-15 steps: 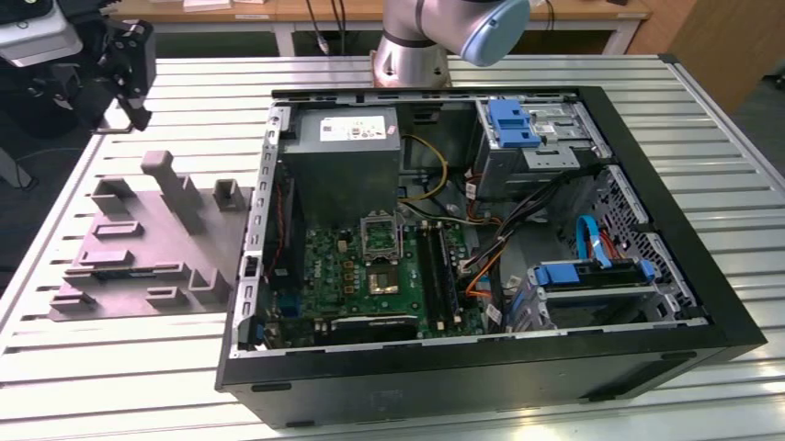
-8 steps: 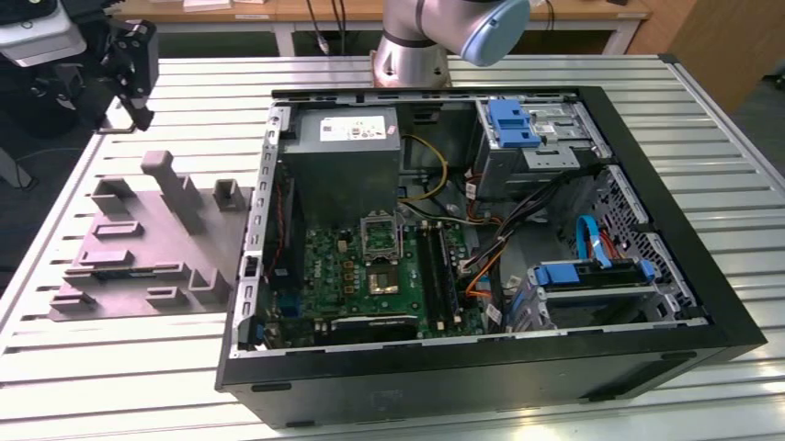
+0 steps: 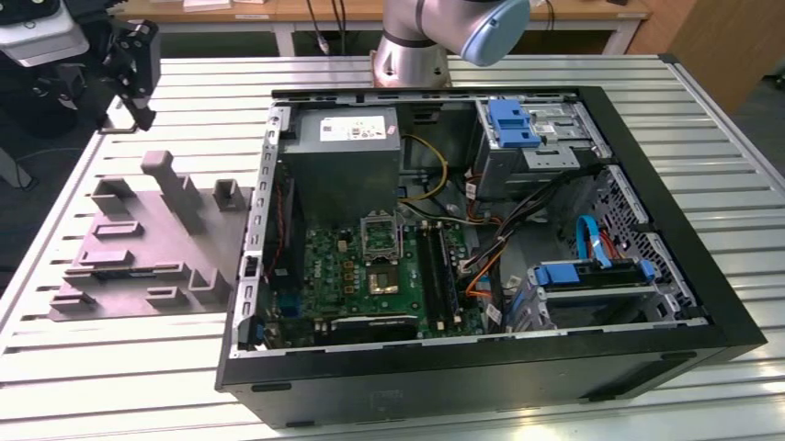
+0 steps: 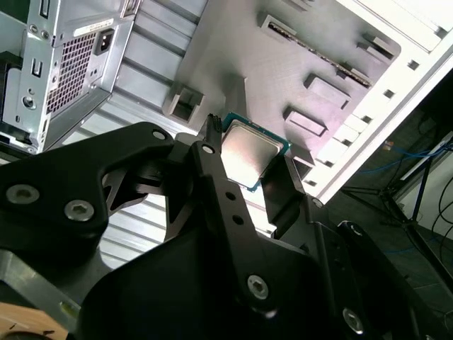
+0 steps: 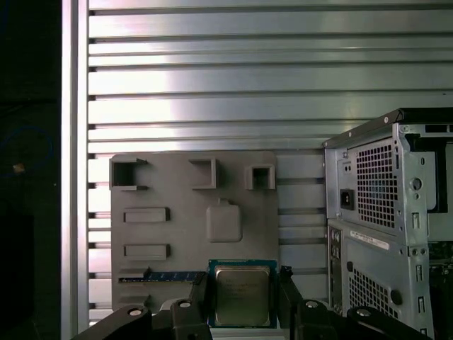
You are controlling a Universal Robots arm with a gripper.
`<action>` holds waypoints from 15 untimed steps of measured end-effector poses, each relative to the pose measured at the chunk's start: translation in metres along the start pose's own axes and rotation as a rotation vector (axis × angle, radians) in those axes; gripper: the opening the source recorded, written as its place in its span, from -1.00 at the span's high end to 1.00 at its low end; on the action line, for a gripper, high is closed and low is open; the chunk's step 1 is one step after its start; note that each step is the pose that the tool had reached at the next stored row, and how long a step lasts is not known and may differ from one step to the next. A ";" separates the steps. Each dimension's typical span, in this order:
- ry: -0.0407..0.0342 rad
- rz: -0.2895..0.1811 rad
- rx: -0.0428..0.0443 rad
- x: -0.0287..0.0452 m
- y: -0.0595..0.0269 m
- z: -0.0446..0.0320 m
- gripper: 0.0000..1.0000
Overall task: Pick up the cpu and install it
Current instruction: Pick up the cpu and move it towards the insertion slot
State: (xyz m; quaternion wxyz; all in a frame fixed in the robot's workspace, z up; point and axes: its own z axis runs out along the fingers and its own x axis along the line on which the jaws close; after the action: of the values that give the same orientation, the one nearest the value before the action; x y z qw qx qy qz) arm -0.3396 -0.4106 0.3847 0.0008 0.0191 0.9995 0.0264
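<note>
Silvery-grey cpu (image 5: 242, 294) clamped between the two black fingers (image 5: 200, 296) of the gripper (image 5: 243, 301), held over a grey moulded tray (image 5: 170, 234) on the slatted metal worktop (image 5: 212, 71), near the open computer case (image 5: 386, 212), well apart from its green motherboard (image 3: 356, 276).

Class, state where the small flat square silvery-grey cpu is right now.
In both wrist views the cpu sits clamped in the black gripper, near the grey plastic tray and beside the computer case.
</note>
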 end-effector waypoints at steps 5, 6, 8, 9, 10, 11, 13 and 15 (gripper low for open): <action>0.0000 0.000 0.0000 -0.0012 0.0000 0.0000 0.06; 0.0001 0.000 0.0000 -0.0015 0.0001 0.0000 0.06; 0.0001 0.000 0.0000 -0.0021 0.0001 0.0000 0.06; 0.0001 0.000 0.0001 -0.0024 0.0001 0.0000 0.06; 0.0000 0.000 0.0000 -0.0026 0.0001 0.0000 0.06; 0.0000 0.000 0.0000 -0.0029 0.0001 0.0000 0.06; 0.0002 0.000 0.0001 -0.0033 0.0001 -0.0001 0.06; 0.0001 0.000 0.0001 -0.0038 0.0001 0.0000 0.06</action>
State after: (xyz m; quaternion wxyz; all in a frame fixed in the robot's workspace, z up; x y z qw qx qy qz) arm -0.3358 -0.4106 0.3847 0.0008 0.0191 0.9995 0.0264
